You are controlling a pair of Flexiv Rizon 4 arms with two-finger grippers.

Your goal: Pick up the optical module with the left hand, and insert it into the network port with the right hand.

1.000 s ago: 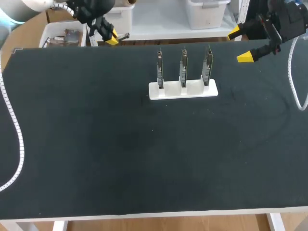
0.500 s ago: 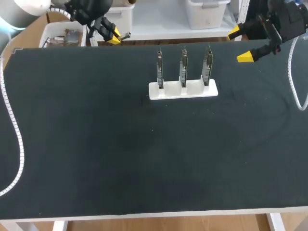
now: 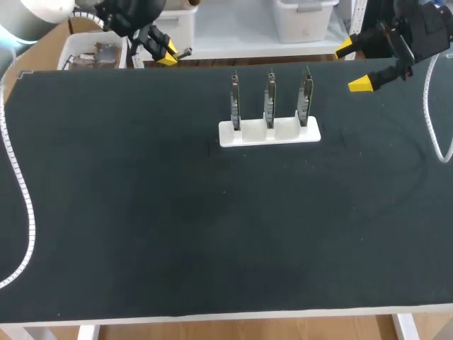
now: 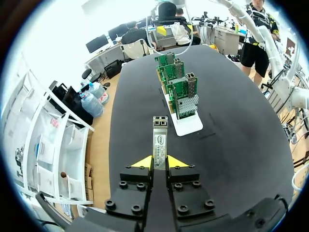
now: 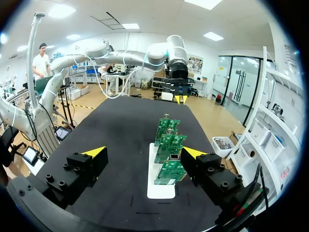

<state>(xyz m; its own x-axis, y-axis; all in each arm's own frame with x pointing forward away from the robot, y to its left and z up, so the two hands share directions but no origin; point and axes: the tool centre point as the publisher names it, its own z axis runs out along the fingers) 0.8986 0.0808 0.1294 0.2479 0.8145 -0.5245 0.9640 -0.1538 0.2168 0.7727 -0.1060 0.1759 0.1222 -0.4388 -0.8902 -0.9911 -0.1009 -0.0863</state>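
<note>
Our bench (image 3: 127, 212) has a flat black top with a pale front edge. Toward its far side, near the middle, we see a white stand (image 3: 269, 134) resting on it, holding three green circuit boards (image 3: 270, 99) upright in a row.

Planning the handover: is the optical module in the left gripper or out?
In: the left gripper has its yellow tips pressed on the optical module from both sides, its end sticking out ahead.
</note>
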